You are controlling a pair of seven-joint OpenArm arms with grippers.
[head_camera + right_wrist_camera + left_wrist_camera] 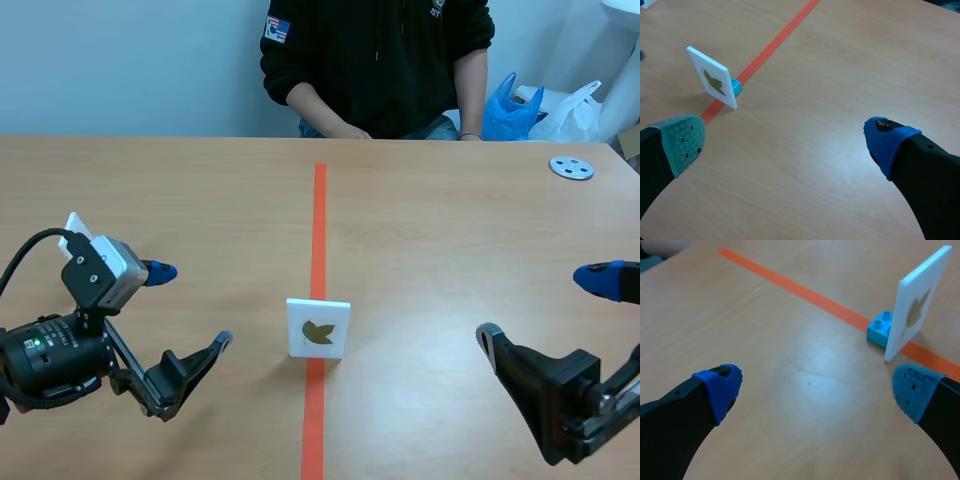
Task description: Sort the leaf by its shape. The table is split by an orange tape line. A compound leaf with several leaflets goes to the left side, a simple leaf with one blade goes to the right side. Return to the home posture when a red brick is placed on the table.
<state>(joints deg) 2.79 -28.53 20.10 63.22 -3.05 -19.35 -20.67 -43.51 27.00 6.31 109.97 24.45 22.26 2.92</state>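
Left end effector [191,305] clear of card [318,328].

White card [318,328], square, stands upright, lower centre of the scene view, right on the orange tape line [319,230]. An olive-brown leaf [318,334] with a pointed, lobed outline is printed on its face. A small blue brick [880,328] touches the card's back at the base, also on the tape.

A lab-like test room; tape-marked wooden table [470,250]; bare pale wall [130,60]; plastic bags [560,110].
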